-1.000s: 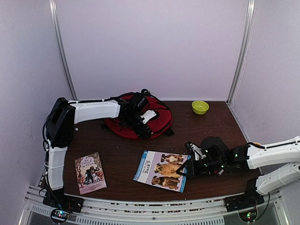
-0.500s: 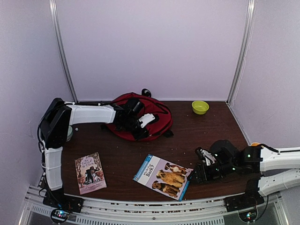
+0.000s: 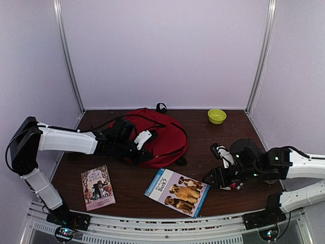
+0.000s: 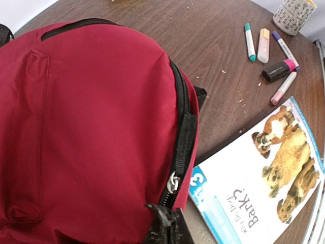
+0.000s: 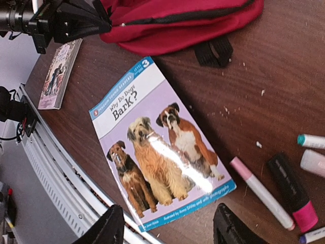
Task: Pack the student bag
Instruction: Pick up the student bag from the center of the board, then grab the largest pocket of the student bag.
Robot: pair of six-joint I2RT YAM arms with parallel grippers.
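Clamping left gripper (image 4: 163,231) on large dark-red fabric backpack's (image 3: 162,132) seven-o'clock zip edge. Hovering right gripper (image 5: 167,229), jaws apart, at glossy dog-cover paperback's (image 3: 175,191) three o'clock.

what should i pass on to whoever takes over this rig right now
Left gripper: shut on the student bag, pinching its near edge by the zip.
Right gripper: open and empty, hovering just right of the dog book.
Things: the bag sits back centre, the dog book in front of it, a second book front left, markers beside the right gripper.
Done: nothing visibly packed; the zip looks closed.
Left: open the bag, load the books and markers, close it.
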